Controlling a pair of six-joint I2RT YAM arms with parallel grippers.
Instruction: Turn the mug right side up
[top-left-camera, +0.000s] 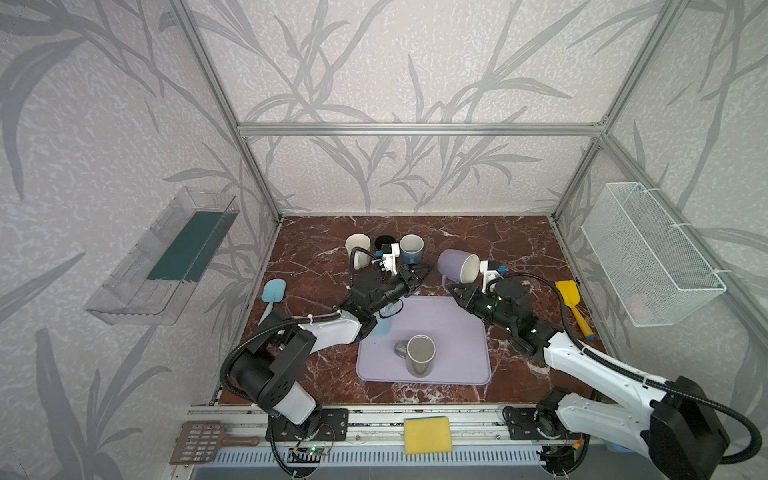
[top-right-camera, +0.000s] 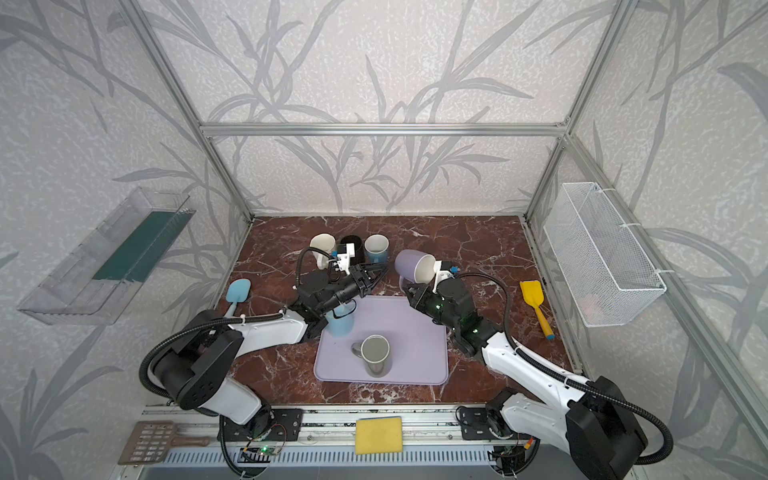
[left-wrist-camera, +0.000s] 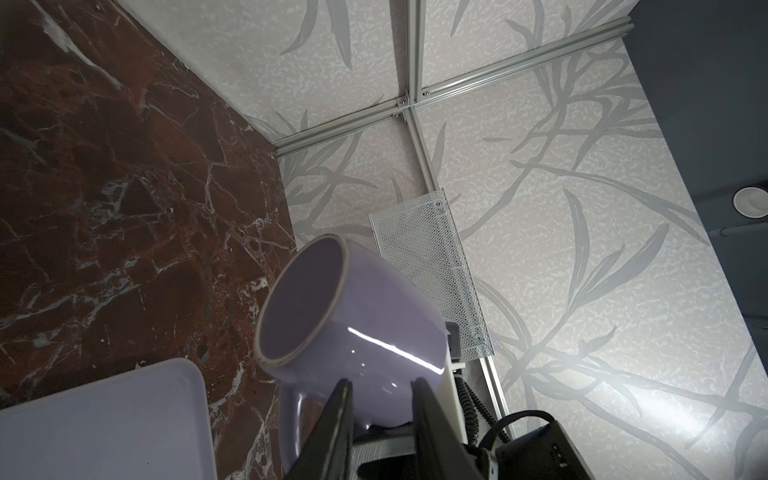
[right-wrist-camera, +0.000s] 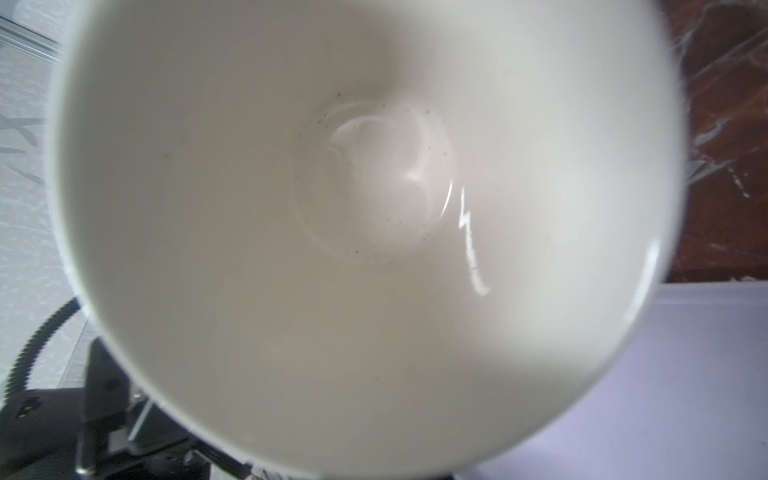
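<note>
— Right gripper (top-left-camera: 454, 287), condition?
— Clamped on the lilac mug (top-left-camera: 455, 264). The mug is tipped on its side, mouth toward that arm, raised just beyond the tray's (top-left-camera: 457, 332) far right corner.
— Left gripper (top-left-camera: 420, 276)?
— Jaws slightly parted, empty, beyond the tray's far edge, near the mug.

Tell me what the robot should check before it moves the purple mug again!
1. The right jaws grip the mug: ok, it hangs in the air.
2. The mug is upright: not ok, it is tipped sideways.
3. The left jaws are off the mug: ok, open, with a small gap in both top views.
4. The mug is empty: ok, the right wrist view shows nothing to spill.
5. The tray has a free spot: ok, beside the grey mug.
6. The grip is firm: cannot tell.
</note>
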